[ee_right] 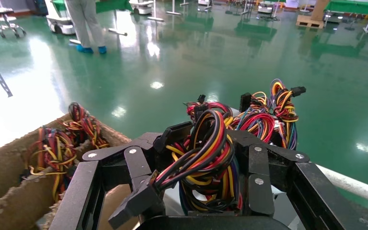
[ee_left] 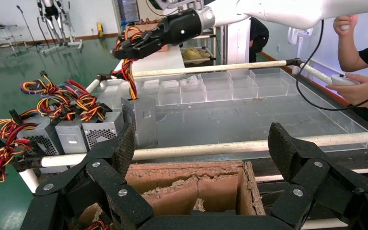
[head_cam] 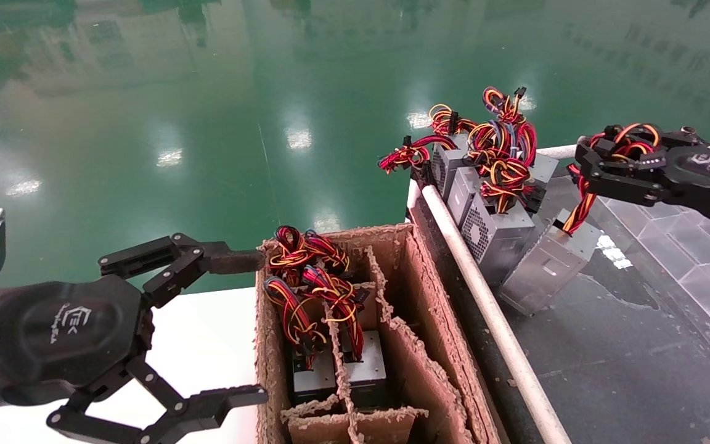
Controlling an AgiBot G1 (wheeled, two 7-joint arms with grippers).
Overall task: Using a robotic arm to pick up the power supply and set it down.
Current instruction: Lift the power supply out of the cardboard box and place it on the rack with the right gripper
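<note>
The right tool (head_cam: 601, 163) pinches the wire bundle (head_cam: 629, 140) of the power supply (head_cam: 549, 265), which tilts on the tray (head_cam: 638, 345), its long axis toward 1 o'clock. The left tool (head_cam: 250, 327) is spread at 8 o'clock beside the cardboard box (head_cam: 429, 320).

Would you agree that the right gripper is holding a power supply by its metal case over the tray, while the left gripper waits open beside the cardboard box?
Not quite: the right gripper is shut on the wire bundle, not the metal case, as the right wrist view shows. The power supply hangs tilted below it over the tray. The left gripper is indeed open beside the cardboard box.
</note>
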